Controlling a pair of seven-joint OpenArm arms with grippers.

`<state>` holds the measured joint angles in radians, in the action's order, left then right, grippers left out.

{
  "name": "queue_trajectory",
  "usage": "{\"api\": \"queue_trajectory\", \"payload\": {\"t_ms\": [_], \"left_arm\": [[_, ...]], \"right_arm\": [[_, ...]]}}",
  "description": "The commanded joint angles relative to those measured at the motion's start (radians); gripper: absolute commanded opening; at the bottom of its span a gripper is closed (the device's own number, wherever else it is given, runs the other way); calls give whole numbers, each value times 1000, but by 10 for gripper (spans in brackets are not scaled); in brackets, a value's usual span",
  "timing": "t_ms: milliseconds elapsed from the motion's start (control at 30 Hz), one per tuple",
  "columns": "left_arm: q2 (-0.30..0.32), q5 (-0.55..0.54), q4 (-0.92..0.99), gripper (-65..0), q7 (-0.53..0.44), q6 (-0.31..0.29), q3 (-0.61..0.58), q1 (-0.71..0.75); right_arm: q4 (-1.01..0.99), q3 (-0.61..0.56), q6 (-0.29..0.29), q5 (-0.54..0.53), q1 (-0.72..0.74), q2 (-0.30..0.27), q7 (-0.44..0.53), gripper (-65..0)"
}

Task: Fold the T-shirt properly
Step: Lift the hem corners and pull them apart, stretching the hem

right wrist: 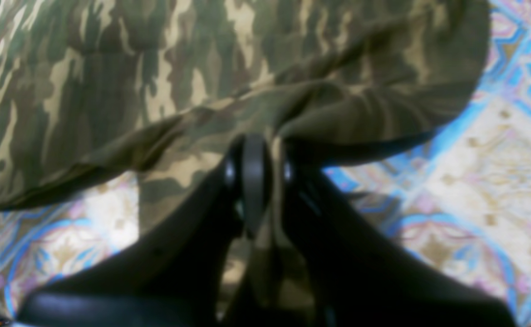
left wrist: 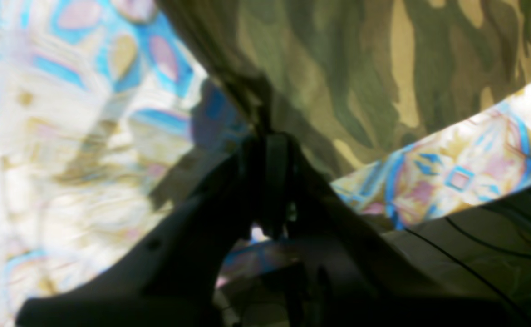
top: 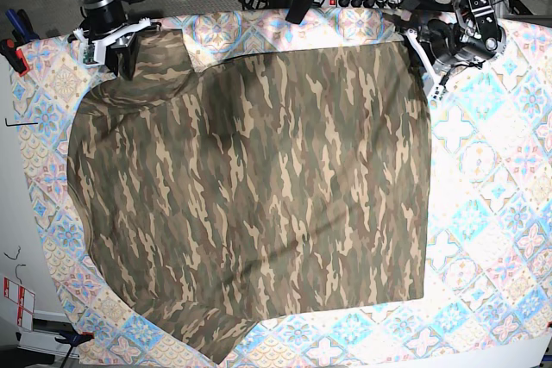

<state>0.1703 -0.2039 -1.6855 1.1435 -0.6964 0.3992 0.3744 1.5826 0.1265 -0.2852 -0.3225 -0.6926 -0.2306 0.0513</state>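
In the left wrist view, the left gripper [left wrist: 272, 150] has its dark fingers [left wrist: 275, 181] pressed together on an edge of the camouflage T-shirt [left wrist: 361, 77], which rises from the pinch and fills the upper right of the picture; under it lies the blue, pink and cream patterned cloth [left wrist: 66, 136], blurred on the left and showing as a band at the right. In the right wrist view, the right gripper [right wrist: 255, 159] is likewise closed on the T-shirt [right wrist: 156, 68]: gathered folds of fabric bunch at its fingers [right wrist: 254, 181] and a strip of the shirt hangs down between them, with the patterned cloth [right wrist: 497, 181] showing to the right and at the lower left. In the base view, the T-shirt [top: 259, 187] lies spread wide over the middle of the table, on top of the patterned cloth [top: 492, 213], reaching from near the far edge towards the near edge, with one sleeve pointing at the near edge. The right gripper [top: 121, 47] holds the shirt's corner near the table's far left corner, where the fabric bunches. The left gripper [top: 429, 62] holds the shirt's other far corner, towards the far right corner.
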Motion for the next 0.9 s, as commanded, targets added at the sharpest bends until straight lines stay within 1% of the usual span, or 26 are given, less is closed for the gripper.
{"api": "queue_trajectory", "payload": {"t_ms": [0,133,233,367,467,567,600,700,733,867], "left_arm": [[13,-6,-38,-623,13,-2,5,-2],[15,-6,-187,-623,125,-2,7,-2],[15,-6,-249,-623,181,-2,7,-8],[13,1,-250,-623,197,-2,24,-38],[13,-1,-222,-623,253,-2,68,-73],[18,1,-216,-623,253,-2,100,-120],[19,1,-216,-623,253,-2,100,-127],[19,4,-215,-623,253,-2,100,-176],[19,4,-213,-623,253,-2,97,-186],[11,-6,-219,-622,253,-2,96,-202]], "right_arm": [[29,6,-7,-10,-14,-8,28,-612],[83,71,-7,-10,-26,-5,28,-612],[123,100,-7,-10,-29,-5,22,-612],[137,124,-7,-10,-28,-5,22,-612],[137,149,-7,-10,-25,-5,20,-612],[137,155,-7,-11,-23,-6,15,-611],[138,155,-7,-11,-17,-6,-3,-610],[154,155,-7,-10,46,-8,-118,-611],[155,155,-7,-10,60,-8,-143,-611],[178,150,-7,-10,83,-8,-173,-612]]}}
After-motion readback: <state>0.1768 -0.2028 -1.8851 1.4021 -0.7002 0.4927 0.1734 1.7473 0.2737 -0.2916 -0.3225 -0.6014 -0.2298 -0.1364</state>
